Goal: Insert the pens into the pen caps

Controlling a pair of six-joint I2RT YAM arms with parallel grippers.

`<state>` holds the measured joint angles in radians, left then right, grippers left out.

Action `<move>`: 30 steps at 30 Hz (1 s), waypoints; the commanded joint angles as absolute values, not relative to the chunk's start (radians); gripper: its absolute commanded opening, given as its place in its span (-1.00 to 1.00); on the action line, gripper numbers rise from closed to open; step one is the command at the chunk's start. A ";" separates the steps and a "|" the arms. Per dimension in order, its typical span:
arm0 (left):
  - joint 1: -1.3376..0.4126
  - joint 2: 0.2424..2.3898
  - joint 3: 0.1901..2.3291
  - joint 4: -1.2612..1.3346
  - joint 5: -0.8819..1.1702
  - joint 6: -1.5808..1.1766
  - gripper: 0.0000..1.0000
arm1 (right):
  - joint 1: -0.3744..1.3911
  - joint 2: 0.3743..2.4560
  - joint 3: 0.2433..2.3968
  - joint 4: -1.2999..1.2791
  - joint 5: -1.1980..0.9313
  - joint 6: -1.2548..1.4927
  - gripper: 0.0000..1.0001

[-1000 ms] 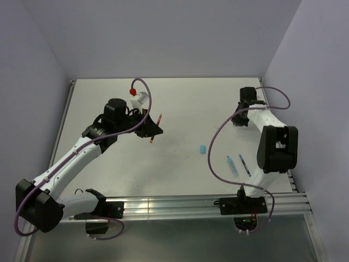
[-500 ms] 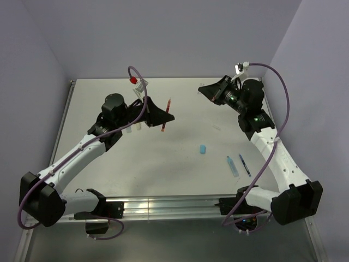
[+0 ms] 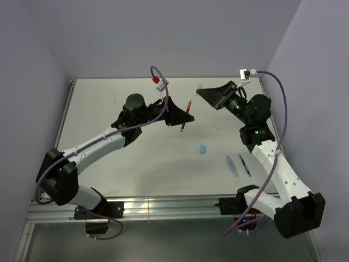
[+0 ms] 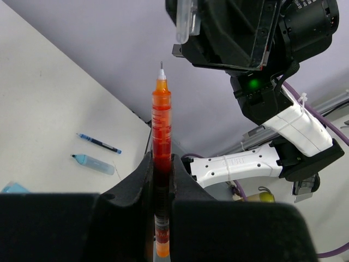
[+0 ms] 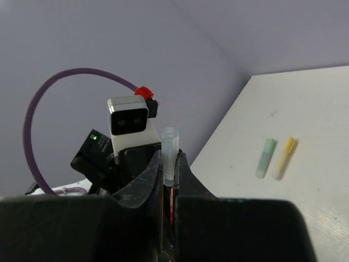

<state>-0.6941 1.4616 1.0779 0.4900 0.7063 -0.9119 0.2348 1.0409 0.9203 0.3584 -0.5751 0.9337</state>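
My left gripper [image 4: 162, 165] clamps the red pen [image 4: 161, 117], pointed at the cap [image 5: 170, 145]. My right gripper [image 5: 170, 165] pinches that cap, opposite the pen, for joining.

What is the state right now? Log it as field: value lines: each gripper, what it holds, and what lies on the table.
left gripper: shut on red pen, tip pointing out of the fingers
right gripper: shut on translucent cap
pen and cap: apart, not yet joined
table, near right arm: light blue cap, light blue marker, dark blue pen
right wrist view: green marker, yellow marker, side by side
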 commanded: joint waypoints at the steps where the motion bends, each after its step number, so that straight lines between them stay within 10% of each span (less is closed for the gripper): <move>1: -0.695 1.434 1.063 0.612 0.732 -0.933 -0.99 | 0.230 1.025 0.911 0.471 -0.598 0.966 -1.00; 30: -0.706 1.436 1.075 0.577 0.755 -0.902 -0.99 | 0.282 1.077 0.959 0.408 -0.586 0.913 -1.00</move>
